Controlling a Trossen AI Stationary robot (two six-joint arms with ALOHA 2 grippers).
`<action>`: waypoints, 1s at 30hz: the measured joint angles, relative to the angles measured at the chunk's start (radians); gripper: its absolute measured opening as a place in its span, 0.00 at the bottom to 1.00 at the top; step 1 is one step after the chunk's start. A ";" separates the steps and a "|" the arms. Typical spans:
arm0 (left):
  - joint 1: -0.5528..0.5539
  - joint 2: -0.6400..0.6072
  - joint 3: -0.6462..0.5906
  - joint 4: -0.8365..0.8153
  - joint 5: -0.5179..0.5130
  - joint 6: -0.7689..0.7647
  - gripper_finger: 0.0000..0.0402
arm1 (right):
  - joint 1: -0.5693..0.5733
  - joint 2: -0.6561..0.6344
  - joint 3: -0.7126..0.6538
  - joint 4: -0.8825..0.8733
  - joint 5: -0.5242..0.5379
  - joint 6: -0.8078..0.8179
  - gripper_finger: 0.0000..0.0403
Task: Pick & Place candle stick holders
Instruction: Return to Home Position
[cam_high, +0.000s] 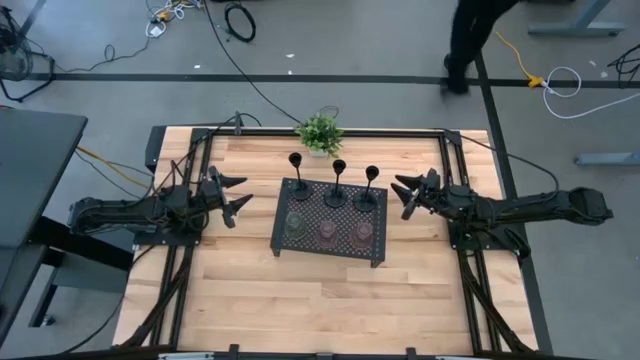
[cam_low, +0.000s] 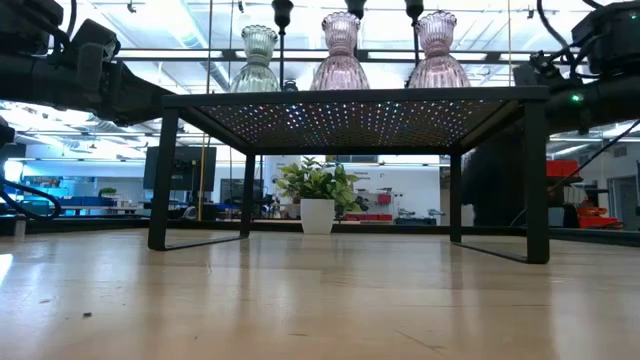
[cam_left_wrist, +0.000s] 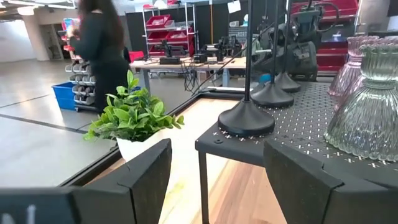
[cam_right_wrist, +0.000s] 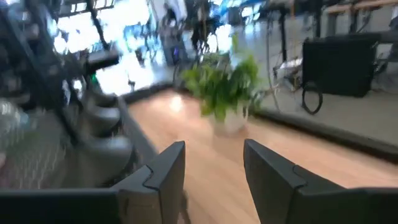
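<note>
Shelf (cam_high: 278, 232), black, perforated, mid-bench (cam_high: 300, 310). Far row: three black stemmed holders (cam_high: 336, 185), upright. Near row: three glass cups (cam_high: 328, 232); greenish cup (cam_low: 259, 62) and two pinkish. Left gripper (cam_high: 244, 192) beside shelf, fingers wide apart. Right gripper (cam_high: 402, 197) at opposite side, fingers part open. Potted plant (cam_high: 320, 132) behind shelf.

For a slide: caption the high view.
Three black holders and three glass cups stand on the perforated shelf between open left gripper and open right gripper.
</note>
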 joint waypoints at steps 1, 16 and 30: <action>0.000 0.000 0.000 0.000 0.000 0.000 0.63 | 0.001 -0.029 -0.001 -0.041 -0.009 0.000 0.40; -0.017 -0.089 0.000 0.063 0.000 -0.001 0.63 | 0.000 -0.658 -0.002 -0.138 0.008 -0.001 0.40; -0.028 -0.087 -0.001 0.054 0.000 -0.001 0.63 | -0.003 -0.657 -0.002 -0.035 0.033 0.000 0.40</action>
